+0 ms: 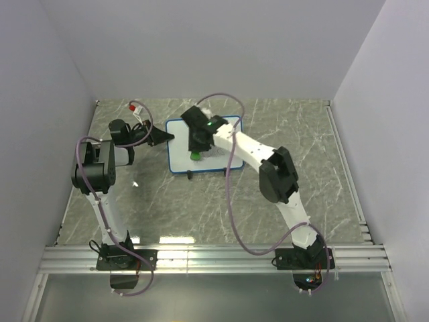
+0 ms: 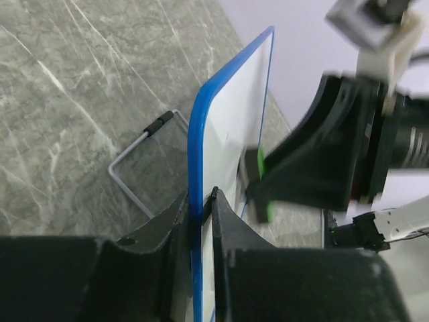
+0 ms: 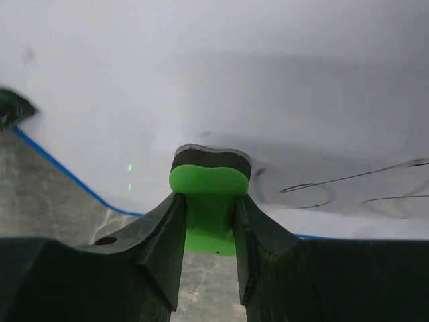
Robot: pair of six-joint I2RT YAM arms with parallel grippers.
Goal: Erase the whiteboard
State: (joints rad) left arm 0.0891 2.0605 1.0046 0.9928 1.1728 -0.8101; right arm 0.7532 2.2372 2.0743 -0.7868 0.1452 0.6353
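This is a robotics lab test cell. Plain white panels (image 1: 201, 47) box in a marble-patterned table (image 1: 301, 134). Its near side carries aluminium rails (image 1: 214, 258).

Grey marbled table (image 1: 322, 168), plain white walls (image 1: 221, 47)

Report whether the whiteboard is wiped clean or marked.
Marked: dark pen strokes show on the whiteboard, beside the green eraser gripped by the right tool.

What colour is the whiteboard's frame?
The whiteboard frame is blue; the left wrist view shows it best.
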